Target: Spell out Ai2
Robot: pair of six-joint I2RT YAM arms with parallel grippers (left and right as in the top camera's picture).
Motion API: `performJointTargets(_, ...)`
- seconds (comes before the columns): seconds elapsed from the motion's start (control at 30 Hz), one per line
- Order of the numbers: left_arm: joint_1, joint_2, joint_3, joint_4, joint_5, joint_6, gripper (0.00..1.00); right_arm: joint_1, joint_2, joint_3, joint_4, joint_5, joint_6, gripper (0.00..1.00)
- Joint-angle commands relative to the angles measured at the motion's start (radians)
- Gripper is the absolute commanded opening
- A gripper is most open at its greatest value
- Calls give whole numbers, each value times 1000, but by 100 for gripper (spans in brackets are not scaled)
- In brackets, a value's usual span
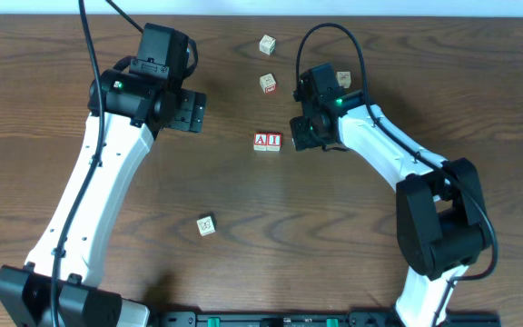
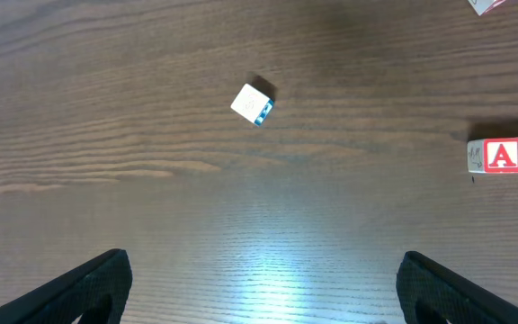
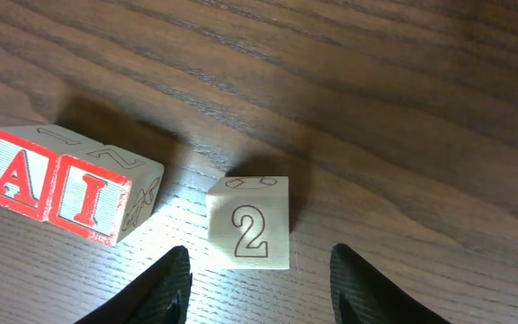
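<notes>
Two red-lettered cubes, "A" point(image 3: 16, 175) and "I" point(image 3: 88, 202), stand touching in a row, also seen in the overhead view as A point(image 1: 261, 141) and I point(image 1: 273, 141). Right of them, a small gap away, the "2" cube point(image 3: 250, 225) rests on the table showing a pale face with an outlined 2. My right gripper point(image 3: 259, 290) is open just behind that cube, its fingertips clear of both sides. From overhead the right gripper point(image 1: 300, 134) hides the 2 cube. My left gripper point(image 1: 189, 111) hangs wide open and holds nothing, with the A cube point(image 2: 502, 155) at its view's right edge.
Pale picture cubes lie at the back point(image 1: 268, 44), point(image 1: 269, 84) and behind the right arm point(image 1: 343, 79). Another cube point(image 1: 207, 225) sits alone toward the front. A white cube with a blue side point(image 2: 253, 102) shows in the left wrist view.
</notes>
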Motion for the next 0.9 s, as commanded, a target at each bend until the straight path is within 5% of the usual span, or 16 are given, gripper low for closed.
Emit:
performJointTargets(0.0, -2, 3, -2, -3, -18, 7, 96, 10, 2, 21, 2, -8, -16, 50)
performJointTargets(0.87, -2, 3, -2, -3, -18, 7, 95, 10, 66, 21, 8, -8, -26, 50)
